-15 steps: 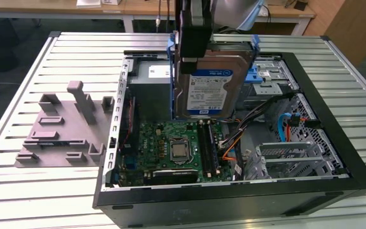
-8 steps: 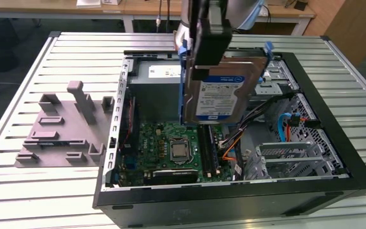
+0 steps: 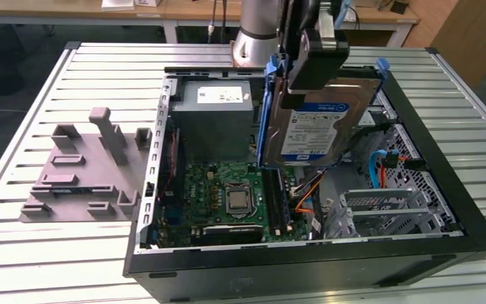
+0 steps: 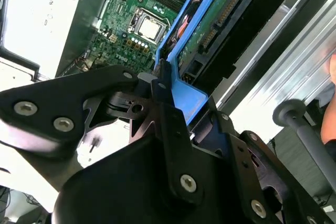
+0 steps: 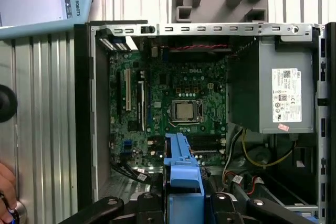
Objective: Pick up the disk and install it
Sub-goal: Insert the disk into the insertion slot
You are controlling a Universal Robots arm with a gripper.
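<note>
Pickup done: jaws pinch the hard drive [image 3: 323,130] by its blue carrier frame [image 3: 265,120], hanging above the open PC case [image 3: 311,269]; installation outstanding.

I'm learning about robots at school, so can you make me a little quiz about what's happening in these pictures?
1. Pick one. The silver rectangular disk with a blue plastic frame is:
A) lying flat on the table
B) gripped by the end effector over the open black computer case
C) lying on the floor

2. True or false: the grey slotted plastic stand sits inside the case.

3. Fill in: the flat circuit board in the bottom of the case is coloured ____.

Key: 1 B. 2 false, it stands on the slatted metal table, at the exterior view's left of the case. 3 green.
</note>
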